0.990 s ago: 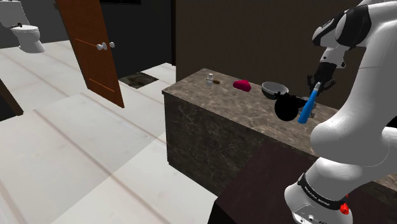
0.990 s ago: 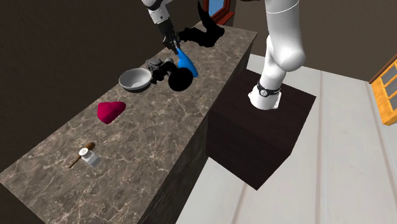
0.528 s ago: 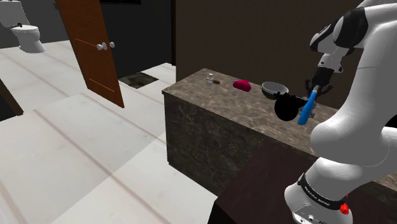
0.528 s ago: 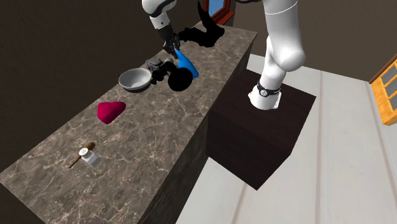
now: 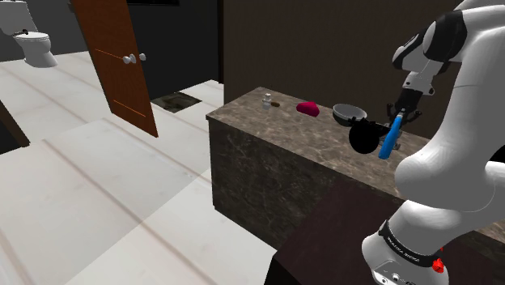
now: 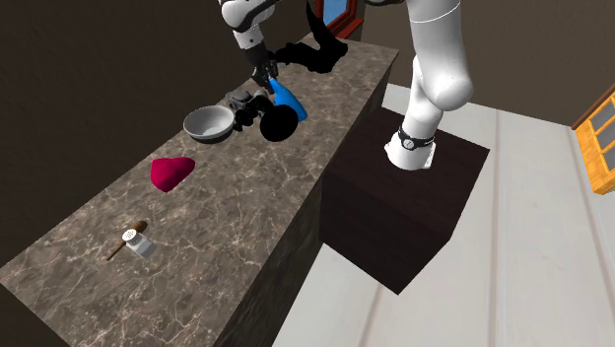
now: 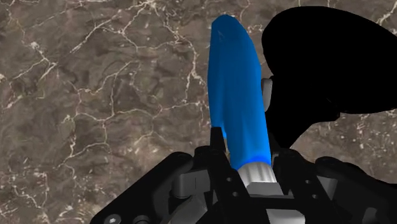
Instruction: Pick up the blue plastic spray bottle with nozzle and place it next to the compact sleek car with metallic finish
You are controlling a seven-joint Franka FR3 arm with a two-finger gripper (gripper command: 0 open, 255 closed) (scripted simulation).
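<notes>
Claw: your gripper [image 7: 247,151] is clamped on the neck of the blue spray bottle [image 7: 235,95].
Bottle: it hangs tilted over the counter [image 6: 227,197], beside a black shape [image 6: 280,124].
Why the neck: likely the narrowest part for your fingers.
Car: the grey car [image 6: 239,101] is near, by the bowl [image 6: 208,122].

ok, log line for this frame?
gripper: shut on blue spray bottle at its neck | bottle: tilted | car: beside bowl
</notes>
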